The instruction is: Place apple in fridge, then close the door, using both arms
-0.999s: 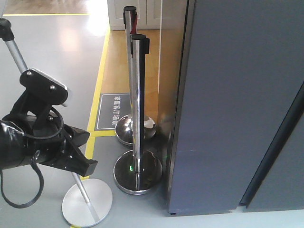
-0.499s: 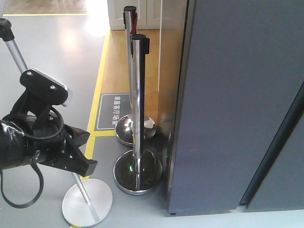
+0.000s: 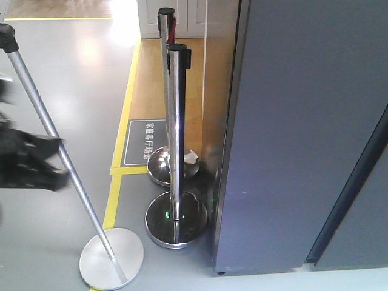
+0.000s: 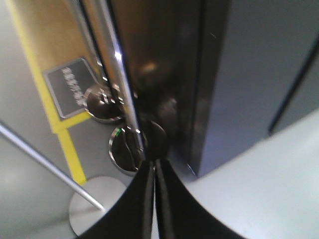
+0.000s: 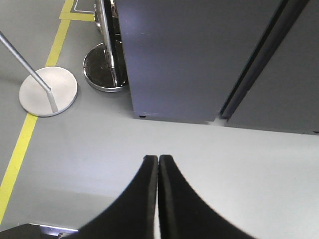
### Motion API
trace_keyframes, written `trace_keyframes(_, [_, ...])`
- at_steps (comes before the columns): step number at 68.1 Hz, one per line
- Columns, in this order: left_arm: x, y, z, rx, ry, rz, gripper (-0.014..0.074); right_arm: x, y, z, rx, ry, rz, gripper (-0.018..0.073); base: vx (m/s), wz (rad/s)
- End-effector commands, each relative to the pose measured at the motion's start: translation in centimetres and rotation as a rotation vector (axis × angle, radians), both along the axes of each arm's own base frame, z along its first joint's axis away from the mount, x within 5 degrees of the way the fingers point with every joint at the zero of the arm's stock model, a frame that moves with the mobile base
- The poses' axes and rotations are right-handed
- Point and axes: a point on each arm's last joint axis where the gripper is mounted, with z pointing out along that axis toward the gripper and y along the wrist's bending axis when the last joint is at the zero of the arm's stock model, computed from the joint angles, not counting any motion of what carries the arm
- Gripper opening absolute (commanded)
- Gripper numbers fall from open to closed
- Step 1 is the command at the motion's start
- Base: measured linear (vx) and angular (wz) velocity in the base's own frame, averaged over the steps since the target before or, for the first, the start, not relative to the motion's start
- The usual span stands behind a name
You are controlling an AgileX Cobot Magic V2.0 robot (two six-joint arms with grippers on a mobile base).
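Left gripper: we see our left gripper (image 4: 153,167) with its two black fingers pressed together, nothing between them, pointing toward the fridge's lower corner.
Right gripper: our right gripper (image 5: 158,162) is likewise closed tight and empty, hanging above bare grey floor (image 5: 209,164).
Left arm: in the front view it is only a dark blur (image 3: 27,162) at 9 o'clock, in front of the slanted silver pole (image 3: 57,159).
Fridge: the fridge (image 3: 303,133) fills the frame from 12 to 4 o'clock, the door (image 3: 364,224) flush with its front.
Apple: we cannot see it in any view.
Surroundings: two chrome stanchions (image 3: 176,139) stand just beside the fridge's left side, at 6 to 12 o'clock; a yellow floor line (image 3: 124,115) and a dark floor sign (image 3: 144,142) lie near them.
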Motion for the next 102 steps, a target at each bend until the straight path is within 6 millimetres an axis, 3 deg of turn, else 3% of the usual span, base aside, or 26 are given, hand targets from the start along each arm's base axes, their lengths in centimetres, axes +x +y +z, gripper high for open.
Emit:
trace_keyframes(1, [-1.2, 1.8, 1.8, -0.067, -0.127, 0.068, -0.0006, 0.4, 0.0, 1.0, 0.004, -0.062, 0.001, -0.0003, 0.0, 0.0])
trace_keyframes(9, [-3.9, 4.4, 1.0, -0.082, -0.194, 0.163, -0.0006, 0.4, 0.0, 1.0, 0.004, -0.062, 0.001, -0.0003, 0.0, 0.0])
trace_keyframes(20, [-8.0, 6.7, -2.1, -0.103, -0.318, 0.267, -0.0006, 0.4, 0.0, 1.0, 0.004, -0.062, 0.001, -0.0003, 0.0, 0.0])
trace_keyframes(41, [-13.3, 7.8, -9.4, -0.147, -0.522, 0.353, -0.0006, 0.4, 0.0, 1.0, 0.004, -0.062, 0.001, -0.0003, 0.0, 0.0])
trace_keyframes(52, [-14.0, 7.8, -12.0, -0.162, -0.59, 0.344, -0.0006, 0.4, 0.0, 1.0, 0.004, -0.062, 0.001, -0.0003, 0.0, 0.0])
trace_keyframes(63, [-13.6, 7.7, -13.9, -0.163, -0.584, 0.339, -0.0006, 0.3, 0.0, 1.0, 0.004, -0.059, 0.001, -0.0003, 0.0, 0.0])
trace_keyframes(102, [-13.8, 7.6, -12.8, -0.186, -0.696, 0.324, -0.0006, 0.3, 0.0, 0.9, 0.004, -0.057, 0.001, -0.0003, 0.0, 0.0])
